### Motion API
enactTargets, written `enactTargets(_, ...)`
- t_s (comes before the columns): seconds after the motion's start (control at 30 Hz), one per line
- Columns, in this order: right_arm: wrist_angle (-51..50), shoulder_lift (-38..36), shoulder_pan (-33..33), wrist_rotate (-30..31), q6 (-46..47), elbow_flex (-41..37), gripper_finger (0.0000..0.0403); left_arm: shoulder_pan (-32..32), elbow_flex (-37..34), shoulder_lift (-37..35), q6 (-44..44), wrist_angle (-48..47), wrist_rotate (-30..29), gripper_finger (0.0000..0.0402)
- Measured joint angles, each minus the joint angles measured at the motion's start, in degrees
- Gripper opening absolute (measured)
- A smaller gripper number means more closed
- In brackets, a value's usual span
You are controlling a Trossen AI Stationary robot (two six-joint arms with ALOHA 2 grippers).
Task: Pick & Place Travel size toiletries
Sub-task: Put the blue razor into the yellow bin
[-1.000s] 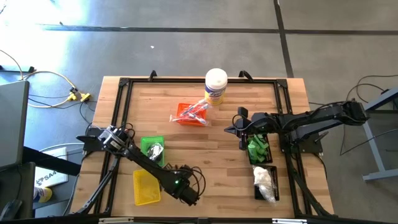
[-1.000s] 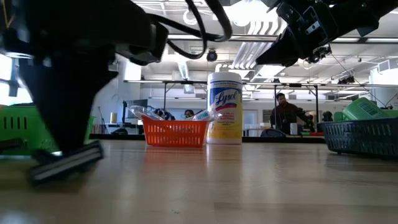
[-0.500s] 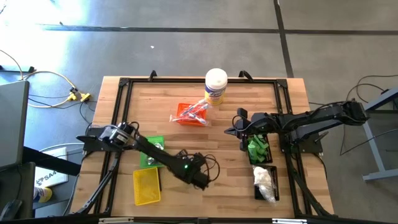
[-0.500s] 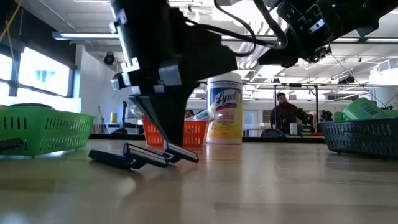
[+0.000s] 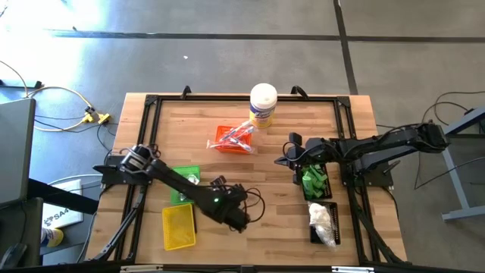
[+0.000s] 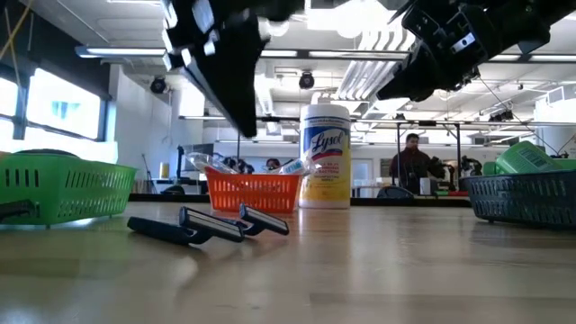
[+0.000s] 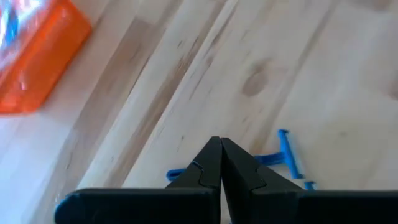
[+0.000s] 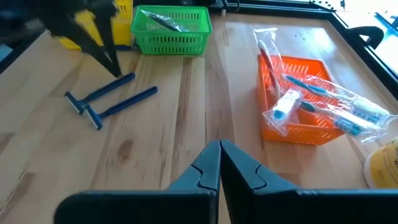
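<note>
Wooden table (image 5: 227, 171), two razors (image 8: 106, 99) beside orange tray (image 8: 292, 118), both claws pinched shut, empty

Two blue razors (image 8: 102, 98), five mesh trays (image 5: 233, 139), one canister (image 5: 263, 103).

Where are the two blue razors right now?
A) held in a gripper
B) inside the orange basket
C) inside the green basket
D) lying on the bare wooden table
D. The two blue razors lie side by side on the wooden table, outside the green basket and the orange basket. The left gripper above them is shut and holds nothing.
</note>
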Motion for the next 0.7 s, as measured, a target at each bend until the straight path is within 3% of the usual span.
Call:
enactTargets(0.17,0.0,0.0,0.0,-0.2,0.0,0.0,0.0003,-1.4,0.1,-0.8,2.3,1.9,-1.1,0.0000)
enactTargets(0.53,0.0,0.0,0.0,-3.1,0.0,0.0,0.0003,-4.2,0.0,-0.8,23.4,11.5,1.4,0.0000)
enactTargets(0.7,0.0,0.0,0.0,-3.0,-0.3,0.0,0.0003,-4.1,0.0,-0.8,23.5,12.3,1.6,0.0000)
